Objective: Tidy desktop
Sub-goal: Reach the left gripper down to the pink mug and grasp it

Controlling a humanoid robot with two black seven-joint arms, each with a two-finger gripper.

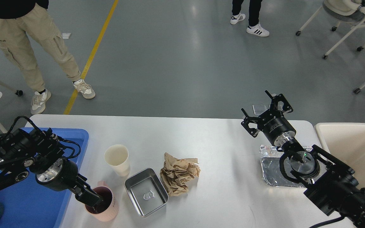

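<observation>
Black jointed arms, silver wrist rings, looping black cables

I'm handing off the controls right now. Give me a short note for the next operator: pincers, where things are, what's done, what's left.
Left pincer: open, just above the pink mug; no grip yet.
Right pincer: open, empty, raised above the desktop's far right edge.
On the desktop: pink mug, cream cup, metal tin, crumpled brown paper, foil tray under the right arm.
Blue tray at left looks almost empty; cream bin at right.
Done: teal mug in the blue tray.
Left: everything else, probably starting with the pink mug.
</observation>
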